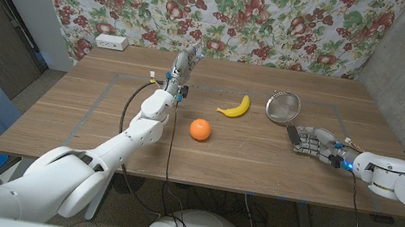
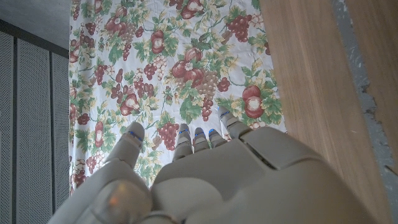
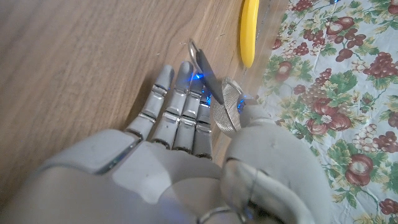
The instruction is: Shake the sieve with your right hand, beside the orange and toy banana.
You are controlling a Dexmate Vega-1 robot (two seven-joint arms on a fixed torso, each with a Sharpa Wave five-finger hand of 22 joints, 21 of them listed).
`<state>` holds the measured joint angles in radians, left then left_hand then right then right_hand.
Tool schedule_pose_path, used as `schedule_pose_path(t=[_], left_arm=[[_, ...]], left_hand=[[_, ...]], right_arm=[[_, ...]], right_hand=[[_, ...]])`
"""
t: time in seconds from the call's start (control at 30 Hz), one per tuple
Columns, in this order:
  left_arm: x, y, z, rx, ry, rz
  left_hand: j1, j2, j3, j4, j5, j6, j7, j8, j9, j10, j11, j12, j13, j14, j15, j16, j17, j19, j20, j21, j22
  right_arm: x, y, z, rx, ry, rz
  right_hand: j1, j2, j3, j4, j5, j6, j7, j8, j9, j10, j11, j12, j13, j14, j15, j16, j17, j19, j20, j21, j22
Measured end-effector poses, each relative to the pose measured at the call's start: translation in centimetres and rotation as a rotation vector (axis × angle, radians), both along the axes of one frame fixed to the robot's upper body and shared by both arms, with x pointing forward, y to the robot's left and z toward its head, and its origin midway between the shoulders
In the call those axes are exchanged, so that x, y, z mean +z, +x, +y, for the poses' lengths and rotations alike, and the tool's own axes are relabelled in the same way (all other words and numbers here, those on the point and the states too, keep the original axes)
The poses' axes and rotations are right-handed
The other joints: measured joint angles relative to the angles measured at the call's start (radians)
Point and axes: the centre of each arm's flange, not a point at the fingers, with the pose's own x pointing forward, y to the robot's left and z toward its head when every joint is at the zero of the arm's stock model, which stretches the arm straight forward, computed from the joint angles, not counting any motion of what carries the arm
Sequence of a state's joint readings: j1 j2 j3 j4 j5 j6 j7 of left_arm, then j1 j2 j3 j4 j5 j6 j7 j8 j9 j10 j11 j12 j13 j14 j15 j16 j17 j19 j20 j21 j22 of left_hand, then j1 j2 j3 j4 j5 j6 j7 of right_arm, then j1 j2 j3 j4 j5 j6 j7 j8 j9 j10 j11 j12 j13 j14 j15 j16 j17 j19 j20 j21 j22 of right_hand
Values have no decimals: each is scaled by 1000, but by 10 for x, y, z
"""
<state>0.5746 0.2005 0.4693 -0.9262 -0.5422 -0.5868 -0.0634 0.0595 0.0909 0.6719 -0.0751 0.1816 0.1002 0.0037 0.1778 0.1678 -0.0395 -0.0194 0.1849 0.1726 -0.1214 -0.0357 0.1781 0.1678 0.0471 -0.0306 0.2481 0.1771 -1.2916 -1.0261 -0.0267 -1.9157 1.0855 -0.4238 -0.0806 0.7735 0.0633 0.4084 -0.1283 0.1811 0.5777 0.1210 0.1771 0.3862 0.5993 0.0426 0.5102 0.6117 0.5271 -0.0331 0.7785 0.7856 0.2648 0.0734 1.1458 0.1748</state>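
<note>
Table [image 1: 260, 160] of brown wood holds everything, with a fruit cloth [image 1: 228, 10] behind it. My left hand [image 1: 181, 69] is up at the far side, fingers apart, holding nothing. My right hand [image 1: 311, 142] is at the sieve [image 1: 283, 107] handle; I cannot tell if my fingers grip it. Toy banana [image 1: 235, 107] and orange [image 1: 200, 130] lie left of the sieve.

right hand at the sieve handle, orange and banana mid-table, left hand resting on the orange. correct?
One error: the left hand isn't on the orange. The head view shows it raised near the table's far edge, well apart. Right hand at the sieve handle and the banana mid-table are correct.
</note>
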Motion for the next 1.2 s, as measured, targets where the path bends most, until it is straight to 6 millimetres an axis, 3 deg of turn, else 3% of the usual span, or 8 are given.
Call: schedule_pose_path(t=[0.07,0.23,0.4,0.47,0.67,0.77,1.03,1.2], left_arm=[[0,1,0,1,-1,2],[1,1,2,1,-1,-2],[0,1,3,3,-2,0],[1,1,3,0,-3,-4],[2,0,5,2,-2,-8],[3,0,5,1,-3,-10],[3,-3,6,5,-3,-19],[4,-5,6,6,-2,-23]], left_hand=[[0,0,0,0,0,0,0,0,0,0,0,0,0,0,0,0,0,0,0,0,0],[0,0,0,-8,0,0,0,0,0,0,0,0,0,0,0,0,0,0,0,0,0],[0,0,0,-8,0,0,0,0,0,0,0,0,0,4,4,0,0,0,0,0,0],[0,0,0,-8,0,0,0,0,0,0,0,0,0,5,5,0,0,0,0,0,0],[0,0,0,-8,0,0,0,0,0,0,0,0,0,5,5,0,0,0,0,0,0],[0,0,-4,-12,0,0,0,0,0,0,0,0,0,5,5,0,0,0,0,0,0],[0,0,0,-17,0,0,0,0,0,0,0,0,0,11,0,0,0,1,0,-4,0],[0,0,-2,-18,0,-1,0,0,0,5,-6,0,0,11,0,0,0,11,0,-4,1]], right_arm=[[2,0,-1,-5,-2,-11],[2,0,0,-18,6,-45],[11,0,-2,-31,-2,-97],[1,-2,2,-31,27,-100],[4,-3,3,-44,37,-169],[7,-4,3,-47,38,-199],[7,-6,6,-45,71,-288],[10,-8,9,-35,77,-346]], right_hand=[[-10,-10,-5,-5,0,-54,-1,0,-14,-64,1,-33,-7,-56,8,-37,-14,-25,1,-14,0],[-21,-21,-22,-22,0,-160,-10,5,-52,-205,2,-115,-30,-235,46,-137,-48,-140,-6,-69,-1],[-21,-21,-32,-32,0,-187,-21,16,-80,-250,6,-154,-46,-360,45,-203,-73,-223,-24,-115,-3],[-5,-37,-39,-33,0,-191,-25,16,-89,-261,9,-164,-52,-396,44,-225,-86,-242,-34,-130,-3],[18,-59,-46,-37,0,-194,-39,23,-112,-311,6,-202,-73,-482,40,-292,-135,-273,-59,-170,-7],[37,-53,-46,-37,0,-210,-55,23,-123,-339,6,-222,-87,-515,36,-323,-163,-276,-63,-190,-12],[32,-58,-77,-12,-8,-282,-81,11,-150,-420,3,-280,-131,-565,50,-392,-228,-276,-62,-234,-12],[-10,-60,-97,-3,-7,-369,-87,0,-170,-449,-32,-302,-163,-573,34,-423,-273,-255,-75,-262,-12]])
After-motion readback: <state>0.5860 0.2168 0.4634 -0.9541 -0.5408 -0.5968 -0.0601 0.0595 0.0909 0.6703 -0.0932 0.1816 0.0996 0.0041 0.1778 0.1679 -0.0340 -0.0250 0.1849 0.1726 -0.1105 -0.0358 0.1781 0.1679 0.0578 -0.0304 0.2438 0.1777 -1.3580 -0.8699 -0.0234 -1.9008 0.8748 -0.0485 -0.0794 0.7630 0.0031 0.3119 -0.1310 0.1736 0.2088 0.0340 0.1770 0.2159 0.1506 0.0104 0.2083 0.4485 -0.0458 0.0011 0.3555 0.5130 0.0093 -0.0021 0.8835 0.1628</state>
